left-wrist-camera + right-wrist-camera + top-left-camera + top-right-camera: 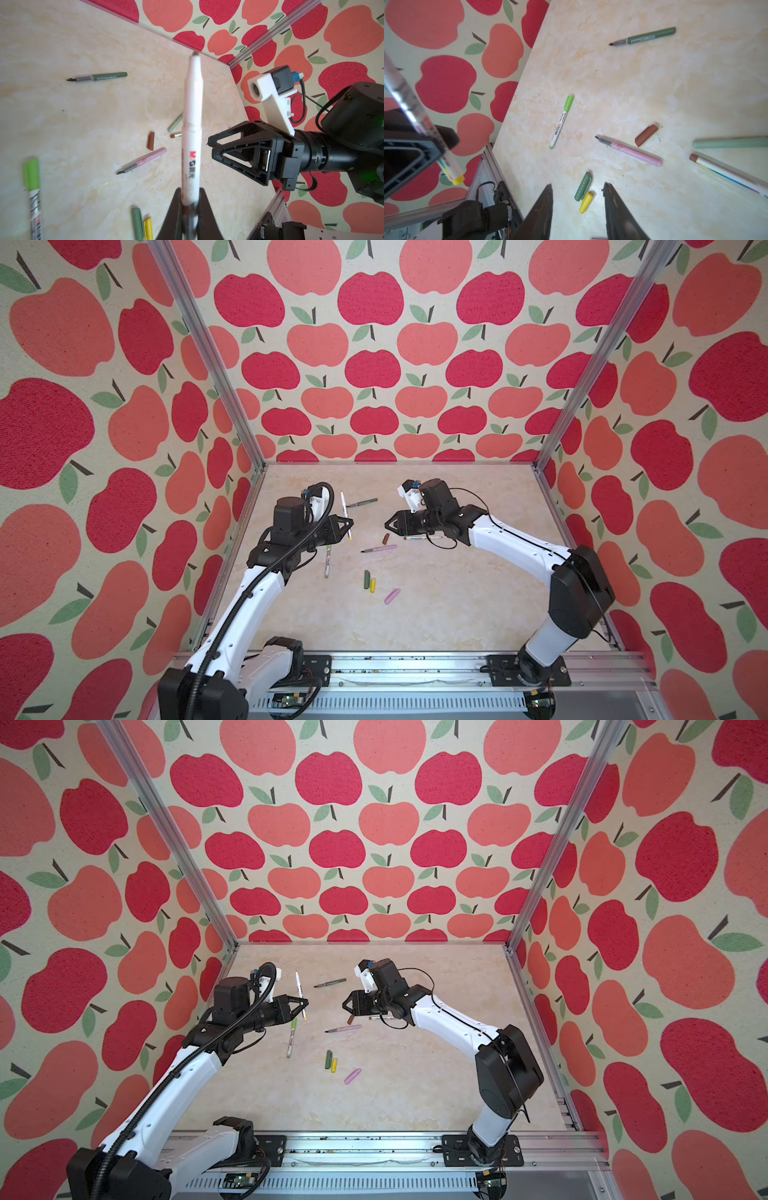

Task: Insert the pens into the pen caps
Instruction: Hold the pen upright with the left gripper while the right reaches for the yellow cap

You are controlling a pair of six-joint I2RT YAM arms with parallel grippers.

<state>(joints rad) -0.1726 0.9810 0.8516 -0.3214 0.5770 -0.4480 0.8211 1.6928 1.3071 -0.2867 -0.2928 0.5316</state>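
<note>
Left end effector [190, 190] is pinched on the white pen [192, 133], holding it clear of the tabletop [457, 614] and crosswise to its fingers. In both top views the barrel runs nearly front to back, with the tip toward the back wall and the yellow tail [458, 180] toward the front rail. Right end effector [577, 186] hangs opposite it, well apart, with its fingers spread and nothing between them.

By colour, the cap this pen seems to want is the yellow cap [373, 585]. It lies flat on the tabletop, on the front-rail side of both end effectors and roughly between them. Its long axis also runs about front to back. The dark green cap [367, 579] lies alongside it on the left arm's side; whether the 2 touch I cannot tell.

Neither arm is clearly nearer, but only the right one is free, so the fetch looks like its job: draw back toward the rail, come down, and close across the cap's short width. The close neighbour is the risk, since a finger may nudge the green cap too. Which end of the yellow cap is open is too small to tell.
</note>
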